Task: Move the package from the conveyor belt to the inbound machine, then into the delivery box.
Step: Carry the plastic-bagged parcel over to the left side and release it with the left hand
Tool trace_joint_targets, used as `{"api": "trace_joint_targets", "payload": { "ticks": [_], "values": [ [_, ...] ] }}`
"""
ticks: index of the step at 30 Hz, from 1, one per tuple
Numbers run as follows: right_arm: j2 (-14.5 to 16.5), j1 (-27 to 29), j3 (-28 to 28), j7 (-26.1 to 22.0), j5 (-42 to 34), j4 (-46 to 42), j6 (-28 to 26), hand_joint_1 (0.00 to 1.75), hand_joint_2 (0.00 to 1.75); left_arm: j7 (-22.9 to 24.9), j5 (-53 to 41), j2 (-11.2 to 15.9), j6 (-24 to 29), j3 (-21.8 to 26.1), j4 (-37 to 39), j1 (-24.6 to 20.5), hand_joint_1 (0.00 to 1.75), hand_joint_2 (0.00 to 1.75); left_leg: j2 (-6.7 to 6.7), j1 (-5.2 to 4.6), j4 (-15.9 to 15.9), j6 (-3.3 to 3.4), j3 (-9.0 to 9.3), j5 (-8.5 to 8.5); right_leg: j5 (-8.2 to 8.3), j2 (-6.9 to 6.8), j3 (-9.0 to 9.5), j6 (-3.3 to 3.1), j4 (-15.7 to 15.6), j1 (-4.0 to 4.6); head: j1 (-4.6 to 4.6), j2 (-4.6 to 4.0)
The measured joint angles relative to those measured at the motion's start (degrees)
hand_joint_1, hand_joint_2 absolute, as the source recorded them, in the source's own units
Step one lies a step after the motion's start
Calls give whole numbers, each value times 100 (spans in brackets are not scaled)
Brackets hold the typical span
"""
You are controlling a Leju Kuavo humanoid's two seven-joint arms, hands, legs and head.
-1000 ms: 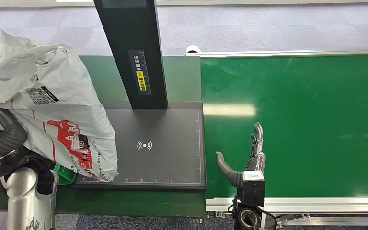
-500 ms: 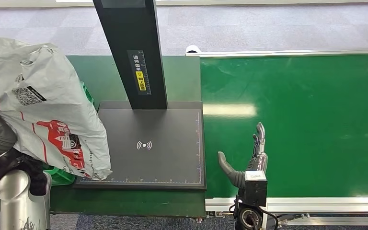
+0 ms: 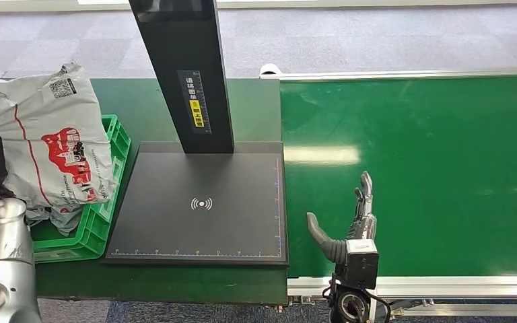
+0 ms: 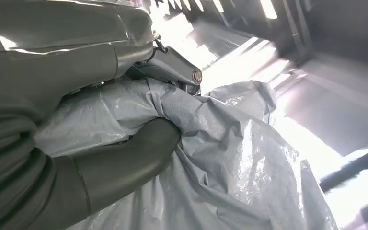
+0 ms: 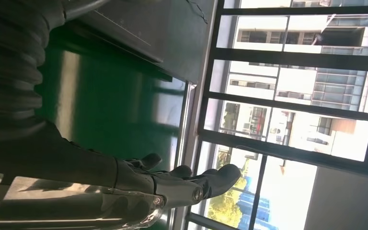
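A green conveyor belt (image 3: 431, 168) lies right of the black inbound machine (image 3: 202, 202). Left of the machine, a green delivery box (image 3: 97, 219) sits under the grey package (image 3: 47, 141). My left hand (image 4: 91, 158) clenches its plastic, seen from the wrist. My right hand (image 3: 350, 219) hovers over the belt, fingers spread, holding nothing.

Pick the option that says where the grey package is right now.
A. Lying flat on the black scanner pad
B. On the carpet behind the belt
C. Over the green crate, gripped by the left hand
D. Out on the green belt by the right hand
C: the package sits over the green crate, and the left wrist view shows the left hand gripping its plastic.
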Motion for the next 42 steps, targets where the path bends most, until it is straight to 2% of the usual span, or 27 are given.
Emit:
{"api": "trace_joint_targets", "payload": {
  "ticks": [4, 5, 7, 12, 16, 19, 25, 27, 29, 31, 36, 42],
  "values": [
    [6, 8, -78, 0, 262, 0, 166, 0, 175, 2631, -3956, 216, 203, 43, 973, -356, 175, 175, -5, -2, 0, 0, -6, 0, 0, -2, 0, 1, 0, -2, 2, -2],
    [9, 8, -108, 0, 304, 0, 201, 0, 175, 2978, -4722, 233, 206, 51, 1133, -395, 175, 175, -7, -3, 0, 0, -9, 0, 0, -3, 0, 1, -1, -2, 2, -2],
    [17, 9, -167, 0, 359, 0, 248, 0, 175, 3143, -5326, 252, 214, 87, 1370, -460, 175, 175, -6, -4, 0, 0, -10, -1, 0, -3, -2, 1, -2, -3, 3, -2],
    [39, 9, -282, 0, 410, 0, 283, 0, 175, 2963, -4908, 270, 219, 191, 1718, -603, 173, 175, -7, -3, 1, 0, -9, -2, 0, -2, -5, 1, -3, -3, 2, -1],
    [41, 8, -338, 0, 409, 0, 315, 0, 175, 2788, -4837, 273, 220, 294, 1895, -703, 3, 175, -7, -1, 1, -1, -7, -1, 0, -2, -4, 0, -2, -1, 2, 0],
    [42, 8, -381, 0, 386, 1, 313, 0, 175, 2252, -4400, 267, 208, 487, 2067, -808, 0, 175, -8, -1, 1, -1, -6, 0, 0, -3, -4, 0, -1, -1, 2, 0],
    [42, 7, -421, 0, 316, 2, 220, 0, 175, 3, -2299, 171, -286, 1224, 2279, -1034, 0, 175, -8, -2, 1, -1, -6, 0, 0, -3, -4, 0, -1, -2, 3, -1],
    [42, 7, -426, 0, 288, 2, 160, 0, 175, -611, -1583, 121, -569, 1447, 2235, -1099, 0, 175, -8, -2, 1, -1, -6, 0, 0, -3, -4, 0, -2, -2, 2, -1],
    [42, 7, -427, 0, 262, 2, 106, 0, 175, -1024, -932, 52, -820, 1566, 2093, -1131, 0, 175, -8, -2, 2, -1, -6, -1, 0, -3, -4, 0, -2, -2, 2, -2],
    [42, 7, -427, 0, 247, 2, 74, 0, 175, -1176, -571, -18, -948, 1608, 1928, -1143, 0, 175, -7, -2, 1, -1, -7, -1, 0, -3, -5, 0, -2, -2, 2, -2],
    [40, 10, -427, 0, 200, 2, 0, 0, 175, -1207, 417, -179, -1144, 1497, 1346, -1021, 0, 175, -4, -1, 1, -1, -7, -1, 0, -1, -4, 0, -1, -1, 3, -1],
    [39, 39, -429, 0, 160, 2, -91, 0, 175, -1213, 2177, -363, -1130, 803, -209, -298, 0, 175, -3, -2, 1, -1, -11, -2, -1, -1, -8, 1, -2, -2, 2, -1]
  ]
}}
